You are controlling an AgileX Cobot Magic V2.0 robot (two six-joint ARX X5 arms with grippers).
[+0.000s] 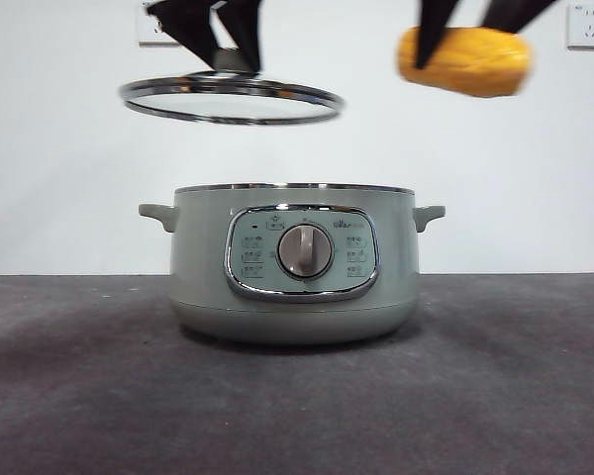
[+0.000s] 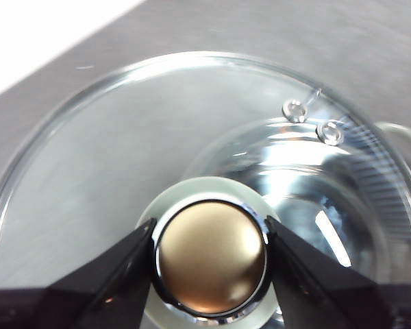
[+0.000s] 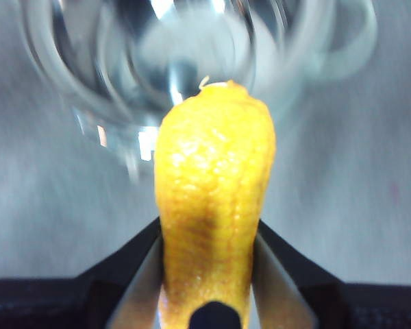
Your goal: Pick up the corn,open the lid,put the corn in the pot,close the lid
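Note:
The sage-green pot [image 1: 295, 262] stands open on the grey table, its shiny inside showing in the left wrist view [image 2: 315, 205] and blurred in the right wrist view [image 3: 192, 62]. My left gripper [image 1: 218, 45] is shut on the knob [image 2: 211, 255] of the glass lid [image 1: 231, 99], holding it level in the air above and left of the pot. My right gripper [image 1: 470, 30] is shut on the yellow corn [image 1: 464, 61], held high above the pot's right side; the corn also shows in the right wrist view [image 3: 212, 199].
A white wall with two sockets [image 1: 587, 25] stands behind. The grey table [image 1: 79, 396] stretches in front of and beside the pot.

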